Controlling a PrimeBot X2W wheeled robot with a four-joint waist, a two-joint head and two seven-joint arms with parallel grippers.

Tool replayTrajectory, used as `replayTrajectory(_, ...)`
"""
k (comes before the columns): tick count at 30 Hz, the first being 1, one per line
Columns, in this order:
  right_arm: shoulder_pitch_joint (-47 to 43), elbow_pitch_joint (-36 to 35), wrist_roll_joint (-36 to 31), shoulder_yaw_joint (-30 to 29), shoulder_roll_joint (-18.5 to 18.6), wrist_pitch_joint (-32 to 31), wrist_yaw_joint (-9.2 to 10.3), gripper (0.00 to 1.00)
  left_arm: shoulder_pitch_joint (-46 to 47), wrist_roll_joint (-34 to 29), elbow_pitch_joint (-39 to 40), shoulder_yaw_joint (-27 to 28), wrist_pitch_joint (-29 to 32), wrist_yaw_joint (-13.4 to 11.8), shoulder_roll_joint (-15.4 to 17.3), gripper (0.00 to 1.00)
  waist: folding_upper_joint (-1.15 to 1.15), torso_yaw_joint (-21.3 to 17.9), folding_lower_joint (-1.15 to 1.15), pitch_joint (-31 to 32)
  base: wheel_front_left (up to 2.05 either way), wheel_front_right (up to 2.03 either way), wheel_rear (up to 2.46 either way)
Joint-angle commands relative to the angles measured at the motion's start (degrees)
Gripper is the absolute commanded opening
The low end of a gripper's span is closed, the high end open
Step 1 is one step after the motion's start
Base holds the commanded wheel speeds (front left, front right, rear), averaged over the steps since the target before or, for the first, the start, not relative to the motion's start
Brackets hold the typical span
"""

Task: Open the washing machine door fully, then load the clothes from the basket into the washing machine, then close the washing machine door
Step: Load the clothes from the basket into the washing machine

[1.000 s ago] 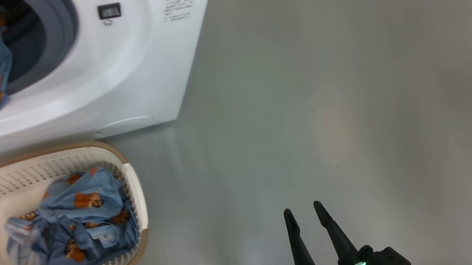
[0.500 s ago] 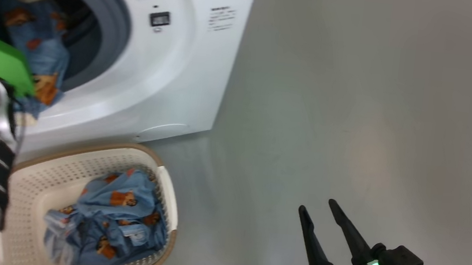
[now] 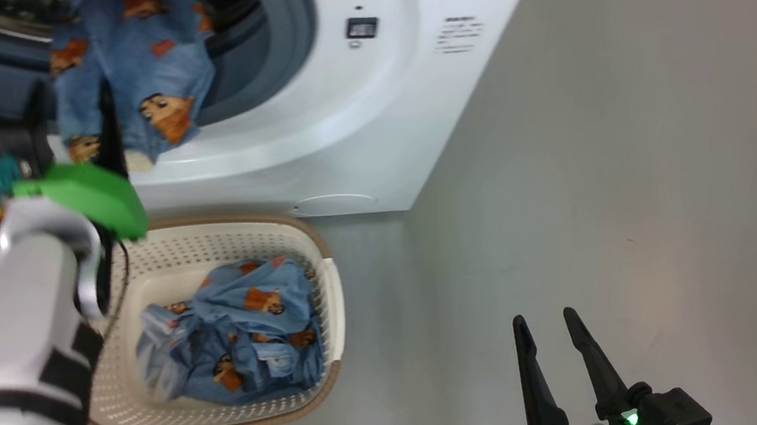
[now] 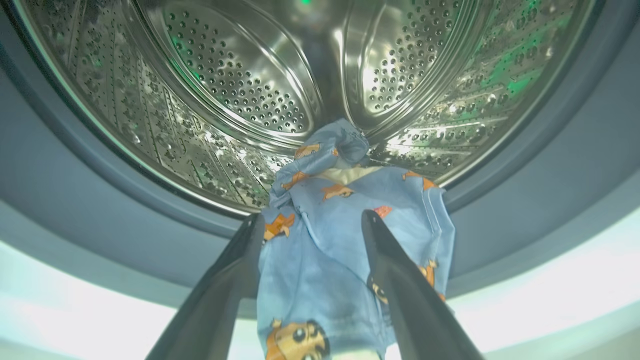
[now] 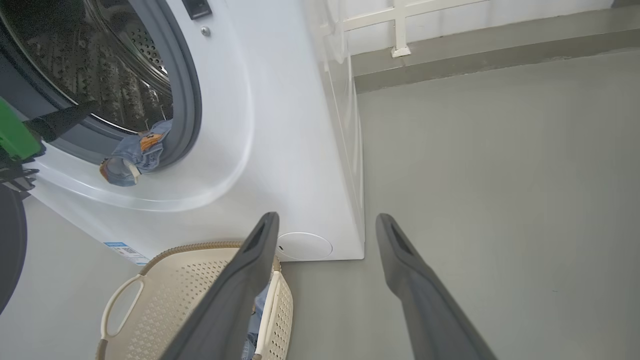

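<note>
The white washing machine (image 3: 391, 100) stands with its mouth uncovered. A blue bear-print garment (image 3: 132, 56) of the clothes hangs out of the steel drum (image 4: 240, 85) over the grey gasket (image 4: 75, 200). My left gripper (image 3: 73, 110) is open just below the mouth; in the left wrist view its fingers (image 4: 312, 217) stand apart with the left one at the garment's left edge and the right one in front of the garment (image 4: 325, 260). More blue clothes (image 3: 243, 340) lie in the cream basket (image 3: 331, 285) on the floor in front. My right gripper (image 3: 545, 317) is open over bare floor, well to the right. A dark rounded edge (image 5: 9, 250) looks like the open door's rim.
Grey floor (image 3: 640, 164) stretches to the right of the machine. In the right wrist view the basket (image 5: 165, 300) sits at the lower left, partly behind the left finger, a blue label (image 5: 122, 250) marks the machine's lower corner, and a white frame (image 5: 395, 30) stands on a ledge behind.
The head camera has swung left, so the machine and basket sit further right in view. My left arm and gripper have come into view below the drum mouth. Both grippers stay open.
</note>
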State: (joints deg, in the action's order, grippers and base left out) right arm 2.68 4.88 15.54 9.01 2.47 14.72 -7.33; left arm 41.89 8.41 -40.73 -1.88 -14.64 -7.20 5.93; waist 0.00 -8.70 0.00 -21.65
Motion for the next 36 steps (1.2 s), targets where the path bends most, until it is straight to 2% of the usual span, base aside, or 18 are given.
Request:
replayTrajectory(1, 1.1, -1.4, -0.9, 1.2, 0.4, 0.3, -0.16, 1.00, -2.9, 0.5, 3.5, 1.1, -0.4, 0.5, 1.1, 1.00, 0.00, 2.0, 0.00, -0.2, 0.00, 0.00, 0.00)
replayTrajectory(8, 0.9, -1.5, -1.9, 0.6, 0.4, 0.3, -0.16, 1.00, -14.9, 1.1, 15.9, 0.9, -0.4, 1.4, 0.4, 1.00, 0.00, 3.4, 0.00, 0.5, 0.00, 0.00, 0.00)
replayTrajectory(20, -0.2, -1.6, -2.5, -0.4, 0.4, 0.3, -0.16, 1.00, -31.4, 1.6, 31.1, -0.1, 1.0, -0.5, -0.6, 1.00, 0.00, 4.5, 0.00, 1.7, 0.00, 0.00, 0.00)
replayTrajectory(25, -0.9, -1.7, -2.7, -0.9, 0.4, 0.3, -0.16, 1.00, -37.3, 1.5, 36.0, -0.6, 3.1, -1.1, -0.2, 1.00, 0.00, 4.7, 0.00, 2.8, 0.00, 0.00, 0.00)
replayTrajectory(36, -1.2, -2.0, -2.6, -0.9, 0.4, 0.3, -0.16, 1.00, -42.2, 2.1, 41.7, -0.3, 6.0, -2.1, 0.4, 1.00, 0.00, 4.5, 0.00, 3.0, 0.00, 0.00, 0.00)
